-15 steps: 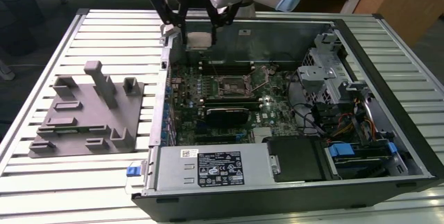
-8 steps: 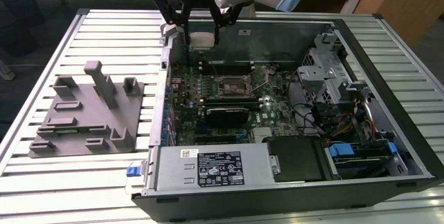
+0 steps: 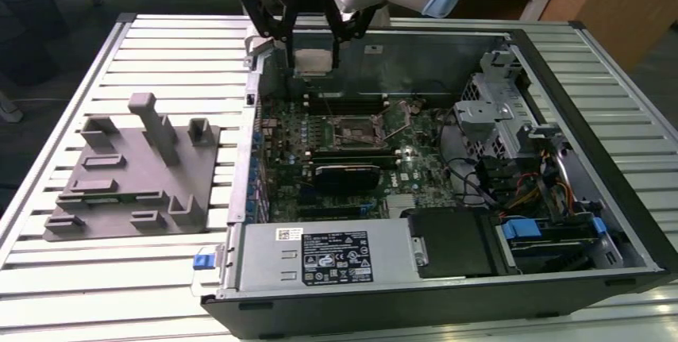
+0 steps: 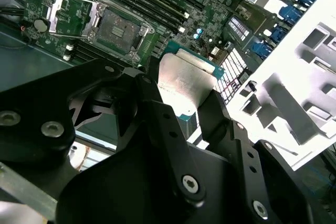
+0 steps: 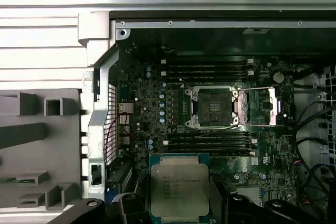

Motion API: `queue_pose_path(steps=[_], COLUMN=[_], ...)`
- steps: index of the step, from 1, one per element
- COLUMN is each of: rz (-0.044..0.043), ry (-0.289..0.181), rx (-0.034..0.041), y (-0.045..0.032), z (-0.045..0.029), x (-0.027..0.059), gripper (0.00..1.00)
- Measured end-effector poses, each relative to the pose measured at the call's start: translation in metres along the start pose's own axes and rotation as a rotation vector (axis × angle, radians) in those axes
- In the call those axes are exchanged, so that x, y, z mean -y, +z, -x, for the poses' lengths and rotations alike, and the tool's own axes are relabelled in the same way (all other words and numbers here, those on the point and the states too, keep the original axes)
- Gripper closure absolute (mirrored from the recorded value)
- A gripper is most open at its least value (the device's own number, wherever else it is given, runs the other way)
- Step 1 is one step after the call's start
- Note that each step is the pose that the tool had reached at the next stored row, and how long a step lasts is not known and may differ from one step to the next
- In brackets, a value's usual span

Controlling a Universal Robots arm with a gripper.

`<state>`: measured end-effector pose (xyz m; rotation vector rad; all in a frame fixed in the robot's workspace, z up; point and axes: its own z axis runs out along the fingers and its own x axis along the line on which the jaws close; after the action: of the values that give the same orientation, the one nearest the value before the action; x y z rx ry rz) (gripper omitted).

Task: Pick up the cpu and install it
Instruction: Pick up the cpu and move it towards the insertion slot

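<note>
Pickup done, install not yet.
My end effector gripped the cpu by its edges; the socket below it sat empty, frame open.

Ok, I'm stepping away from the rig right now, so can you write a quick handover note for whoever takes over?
Gripper: jaws shut on the cpu, held in the air over the open case.
Socket: empty, its metal frame flipped open, with the cpu clear of it.
Done: cpu picked up.
Left: cpu not yet seated in the socket.
</note>
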<state>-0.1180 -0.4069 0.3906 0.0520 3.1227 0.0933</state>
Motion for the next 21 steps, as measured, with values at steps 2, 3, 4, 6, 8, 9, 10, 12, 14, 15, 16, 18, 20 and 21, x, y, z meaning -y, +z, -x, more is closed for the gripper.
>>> queue_pose_path(steps=[2, 3, 4, 6, 8, 9, 10, 12, 14, 15, 16, 18, 20, 21], rz=[0.0000, 0.0000, 0.0001, 0.0000, 0.0000, 0.0001, 0.0001, 0.0000, 0.0000, -0.0001, -0.0001, 0.0000, 0.0001, 0.0001], ry=[0.000, 0.000, 0.000, 0.000, 0.000, 0.000, 0.000, 0.000, 0.000, 0.000, 0.000, 0.000, 0.000, 0.000], rx=[0.0000, 0.0000, 0.0000, 0.0000, -0.0001, 0.0000, 0.0000, 0.0000, 0.0000, -0.0001, -0.0001, -0.0001, 0.0000, 0.0001], y=[0.0000, 0.0001, 0.0001, 0.0001, 0.0002, 0.0002, 0.0003, 0.0006, 0.0009, 0.0010, 0.0011, 0.0014, 0.0017, 0.0018], z=[0.0013, 0.0020, 0.0034, 0.0062, 0.0082, 0.0093, 0.0110, 0.0156, 0.0210, 0.0234, 0.0254, 0.0290, 0.0337, 0.0359], x=[-0.0001, -0.0001, -0.0002, -0.0003, -0.0004, -0.0006, -0.0011, -0.0031, -0.0053, -0.0062, -0.0071, -0.0088, -0.0110, -0.0120], gripper=[0.46, 0.46, 0.46, 0.46, 0.46, 0.46, 0.46, 0.46, 0.46, 0.46, 0.46, 0.46, 0.46, 0.46])
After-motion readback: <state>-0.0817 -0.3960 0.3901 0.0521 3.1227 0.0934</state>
